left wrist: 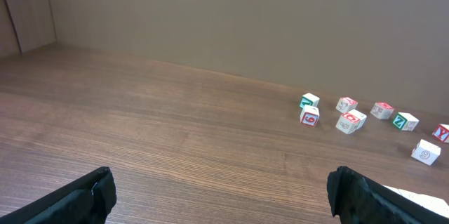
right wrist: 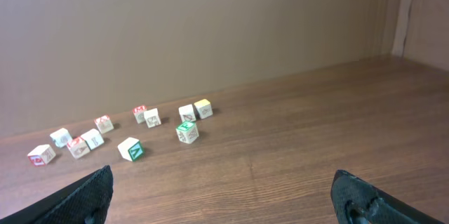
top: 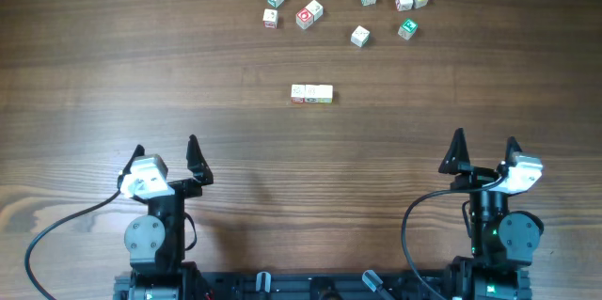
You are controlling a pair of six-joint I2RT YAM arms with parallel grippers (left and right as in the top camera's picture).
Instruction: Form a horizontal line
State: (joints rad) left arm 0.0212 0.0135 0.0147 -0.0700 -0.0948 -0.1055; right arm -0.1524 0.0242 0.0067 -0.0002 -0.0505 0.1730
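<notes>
Overhead, a brown wooden table (top: 94, 74) fills the whole view. Two black robot arms sit at its near edge, the left one at about 7 o'clock and the right one at about 5 o'clock. The left gripper (top: 166, 145) has its fingers spread wide apart with nothing between them, and the right gripper (top: 484, 137) stands the same way. A loose scatter of small letter cubes (top: 308, 13), some with red or green faces, lies near the far edge between 12 and 1 o'clock. The horizontal line (top: 311, 94), a short straight row of pale cubes touching side by side, rests just toward 12 o'clock from the table's centre, well apart from both grippers.
</notes>
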